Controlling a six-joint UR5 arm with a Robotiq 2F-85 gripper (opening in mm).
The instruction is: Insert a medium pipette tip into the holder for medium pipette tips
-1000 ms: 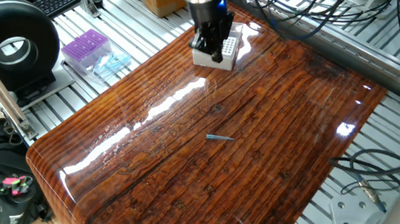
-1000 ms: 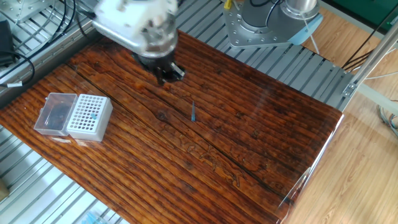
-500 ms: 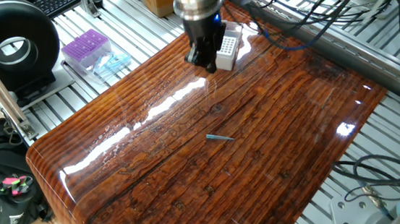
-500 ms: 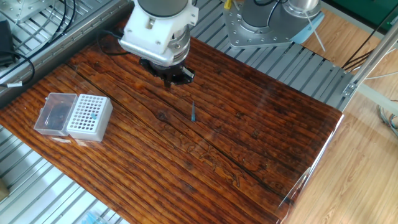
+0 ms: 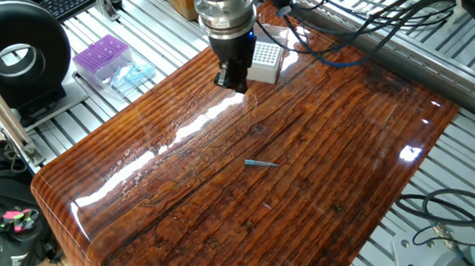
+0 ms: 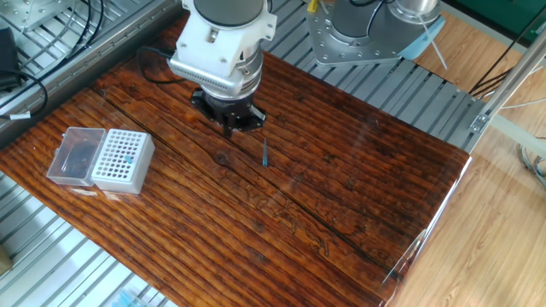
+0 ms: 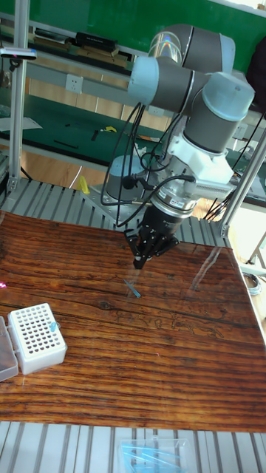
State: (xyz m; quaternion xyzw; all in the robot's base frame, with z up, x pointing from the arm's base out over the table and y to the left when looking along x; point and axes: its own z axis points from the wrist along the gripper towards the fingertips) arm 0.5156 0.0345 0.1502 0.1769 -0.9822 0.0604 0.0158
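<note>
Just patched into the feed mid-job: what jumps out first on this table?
The hand on the big UR5 arm dominates, hovering over the glossy wooden table beside a lone medium pipette tip lying flat near the table's middle. Off toward one edge stands the white holder for medium pipette tips, its clear lid attached alongside. The hand is closed.

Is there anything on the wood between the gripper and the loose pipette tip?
Nothing visible. The gripper hangs above bare wooden tabletop, and the medium pipette tip lies alone beside it; the holder sits apart.
</note>
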